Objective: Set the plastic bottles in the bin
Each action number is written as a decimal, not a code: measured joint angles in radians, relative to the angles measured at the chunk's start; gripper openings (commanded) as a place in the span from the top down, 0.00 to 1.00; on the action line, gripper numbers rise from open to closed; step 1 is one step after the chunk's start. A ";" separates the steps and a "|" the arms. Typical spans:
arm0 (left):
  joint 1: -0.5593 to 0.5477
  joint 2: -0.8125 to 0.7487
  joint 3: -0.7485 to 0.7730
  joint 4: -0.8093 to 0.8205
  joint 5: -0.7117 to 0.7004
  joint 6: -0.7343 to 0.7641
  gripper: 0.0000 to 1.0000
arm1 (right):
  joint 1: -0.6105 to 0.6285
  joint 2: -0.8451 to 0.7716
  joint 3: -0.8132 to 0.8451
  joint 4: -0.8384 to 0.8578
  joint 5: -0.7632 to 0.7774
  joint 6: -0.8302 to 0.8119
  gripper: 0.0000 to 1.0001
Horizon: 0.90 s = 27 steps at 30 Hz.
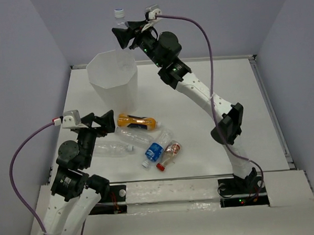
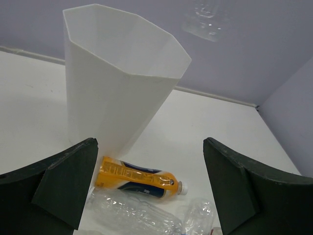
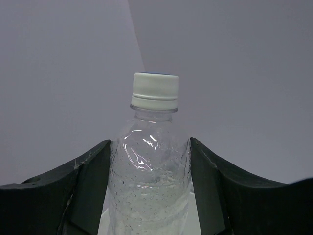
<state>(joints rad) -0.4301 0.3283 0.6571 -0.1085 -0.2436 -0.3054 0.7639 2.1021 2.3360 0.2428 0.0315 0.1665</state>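
My right gripper is raised high at the back and shut on a clear plastic bottle with a white cap. The bottle stands upright between the jaws, above the far rim of the tall white faceted bin. That same held bottle shows faintly above the bin in the left wrist view. Several more bottles lie on the table in front of the bin: an orange one, clear ones, a blue-labelled one and a red-capped one. My left gripper hangs open just left of the orange bottle, holding nothing.
White table with grey walls on three sides. A raised lip runs along the right edge. The purple cable of the right arm loops above the table's right half.
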 measured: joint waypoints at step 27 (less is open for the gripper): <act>0.037 0.003 0.009 -0.039 -0.182 -0.058 0.01 | 0.042 -0.388 -0.673 -0.081 -0.136 -0.201 0.23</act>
<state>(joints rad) -0.3935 0.3317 0.6662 -0.1474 -0.4252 -0.3637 0.8062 1.7142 1.6630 0.1619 -0.1047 -0.0345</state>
